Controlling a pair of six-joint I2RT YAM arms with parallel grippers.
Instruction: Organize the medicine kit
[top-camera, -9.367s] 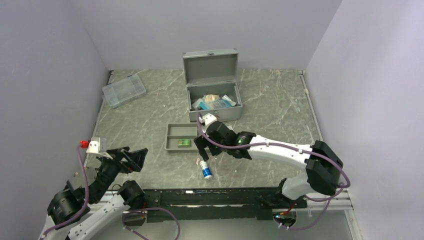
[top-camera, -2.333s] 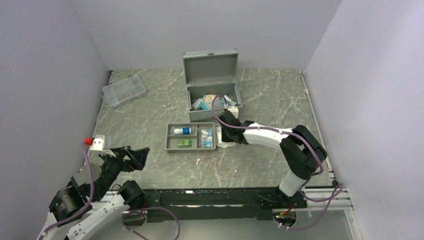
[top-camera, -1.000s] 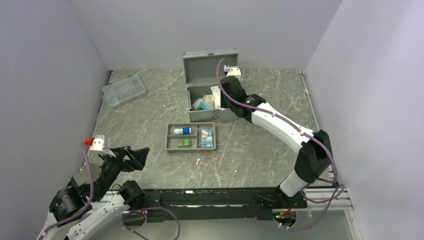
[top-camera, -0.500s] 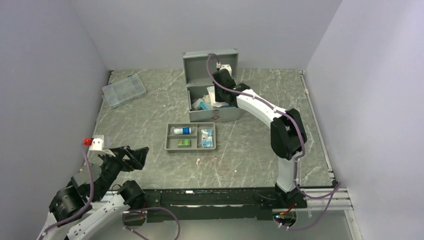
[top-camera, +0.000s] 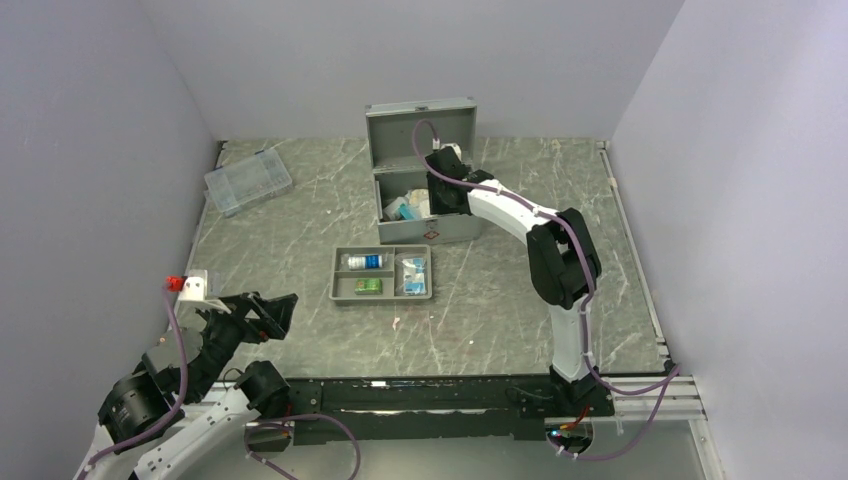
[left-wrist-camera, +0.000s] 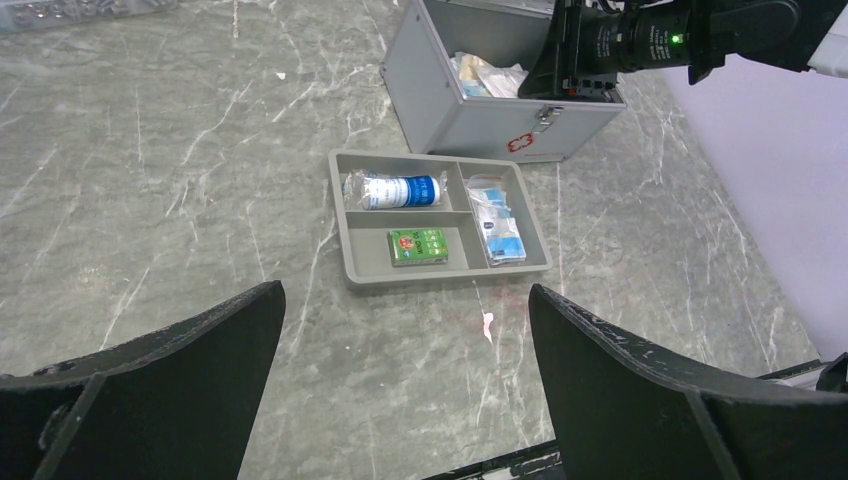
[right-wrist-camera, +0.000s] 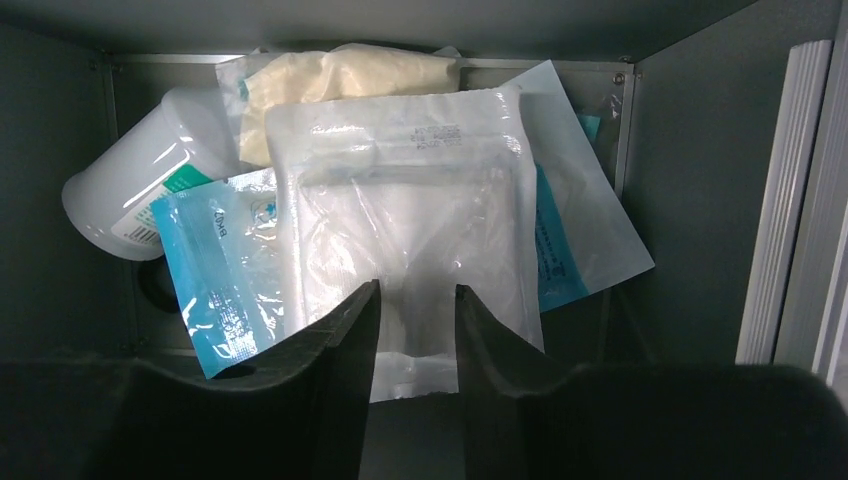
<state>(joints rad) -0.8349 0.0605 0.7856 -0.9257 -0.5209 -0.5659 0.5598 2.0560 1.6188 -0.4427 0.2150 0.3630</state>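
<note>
The medicine kit (top-camera: 430, 232), a grey metal case, stands open at the back centre with its lid (top-camera: 421, 127) upright. My right gripper (top-camera: 437, 195) reaches down into it. In the right wrist view its fingers (right-wrist-camera: 417, 290) stand slightly apart, open over the lower edge of a clear plastic pouch (right-wrist-camera: 400, 200). The pouch lies on top of the other contents: a white bottle (right-wrist-camera: 150, 190), blue-and-clear pouches (right-wrist-camera: 215, 260) and a beige packet (right-wrist-camera: 340, 75). My left gripper (top-camera: 265, 315) hovers wide open and empty (left-wrist-camera: 405, 290) at the front left.
A shallow grey divided tray (top-camera: 340, 275) in front of the case holds a blue-labelled bottle (left-wrist-camera: 392, 189), a green box (left-wrist-camera: 418, 246) and blue packets (left-wrist-camera: 495, 225). A clear plastic compartment box (top-camera: 247, 180) sits at the back left. Walls enclose three sides.
The right gripper carried the clear pouch from above the case down into it, and its fingers have parted. The left arm has not moved.
</note>
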